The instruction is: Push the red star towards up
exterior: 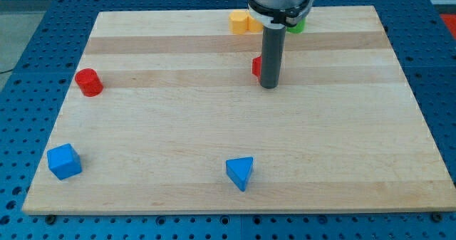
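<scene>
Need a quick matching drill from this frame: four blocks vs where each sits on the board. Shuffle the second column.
Things:
1. red cylinder
2. blue cube
3. blue triangular block
4. yellow block

Places:
A. bottom edge, near the middle
B. top edge, just left of the rod
C. left edge, upper half
D. bottom-left corner

Pairs: 1-C, 2-D, 3-A, 4-B

Single camera view, raised before the near edge of the pale wooden board [235,162] and angled down toward twelve o'clock. It is distant enough to take in all four board edges, with the blue perforated table [35,26] visible around them.
</scene>
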